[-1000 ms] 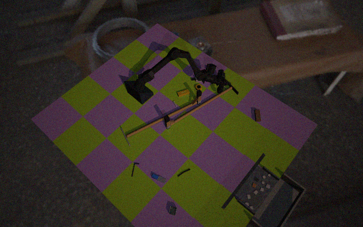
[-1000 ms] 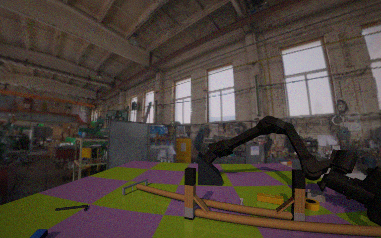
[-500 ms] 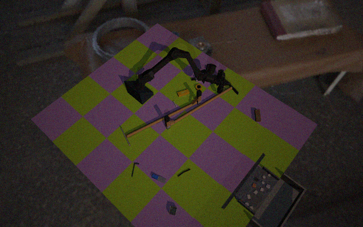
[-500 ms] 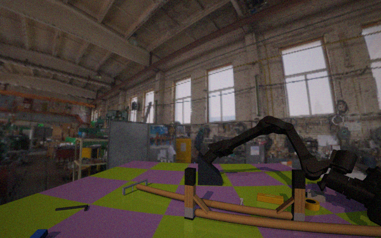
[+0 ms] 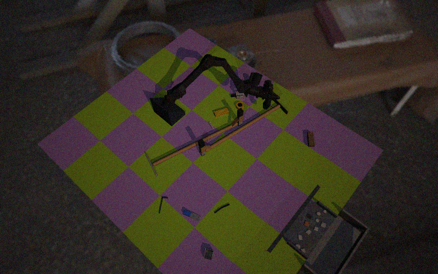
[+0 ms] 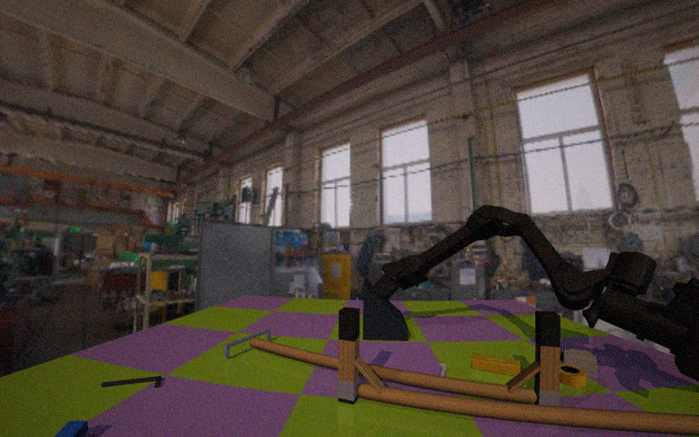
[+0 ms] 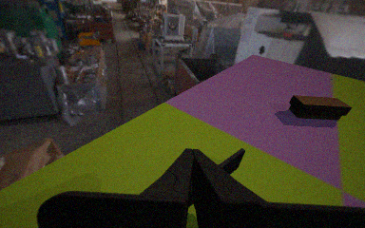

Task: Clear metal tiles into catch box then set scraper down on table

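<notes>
Two long wooden poles lie across a two-post stand [image 5: 239,116] [image 6: 349,355]. One pole [image 5: 181,152] [image 6: 308,355] ends in a grey blade [image 5: 150,162] [image 6: 246,341] at the left. The other pole [image 5: 245,125] [image 6: 515,411] ends in a black cross-bar [image 5: 281,108] [image 7: 234,161] under my gripper [image 5: 267,104] [image 7: 194,154]. The gripper is shut, with nothing visible between its fingers, and it hovers just over that pole end. The steel bench plate [image 5: 292,234] with several small metal tiles [image 5: 317,213] sits at the front right corner. The catch box [image 5: 353,219] adjoins it.
A long dark bar [image 5: 292,219] lies along the plate's near side. A brown block [image 5: 310,138] [image 7: 318,105] lies right of the gripper. A yellow brick [image 5: 220,112] [image 6: 494,363] and a tape roll [image 5: 239,104] [image 6: 572,375] sit near the stand. Small tools are scattered at the front left.
</notes>
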Available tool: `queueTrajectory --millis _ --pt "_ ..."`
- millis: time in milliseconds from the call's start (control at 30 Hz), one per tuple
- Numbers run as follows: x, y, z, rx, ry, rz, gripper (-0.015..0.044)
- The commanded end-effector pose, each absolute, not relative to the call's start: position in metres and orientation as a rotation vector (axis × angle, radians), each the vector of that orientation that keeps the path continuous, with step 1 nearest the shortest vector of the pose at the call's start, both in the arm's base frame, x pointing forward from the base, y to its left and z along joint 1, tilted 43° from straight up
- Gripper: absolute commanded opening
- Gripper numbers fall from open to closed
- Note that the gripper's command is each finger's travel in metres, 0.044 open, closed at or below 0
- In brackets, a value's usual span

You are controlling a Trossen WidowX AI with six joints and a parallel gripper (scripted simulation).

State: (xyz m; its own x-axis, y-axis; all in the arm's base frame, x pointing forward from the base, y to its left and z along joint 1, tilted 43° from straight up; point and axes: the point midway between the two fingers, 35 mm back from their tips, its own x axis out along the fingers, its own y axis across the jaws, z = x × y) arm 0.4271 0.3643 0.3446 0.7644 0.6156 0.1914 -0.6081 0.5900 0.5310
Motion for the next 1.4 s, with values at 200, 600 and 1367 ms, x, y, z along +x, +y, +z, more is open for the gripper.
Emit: queueTrajectory --millis 200,600,1367 --pt "0.423 0.339 0.37 0.616 0.018 0.718 0.0" --pt "0.429 0.32 0.371 0.559 0.057 0.702 0.0" --pt "0.466 0.254 0.301 0.251 0.351 0.637 0.0"
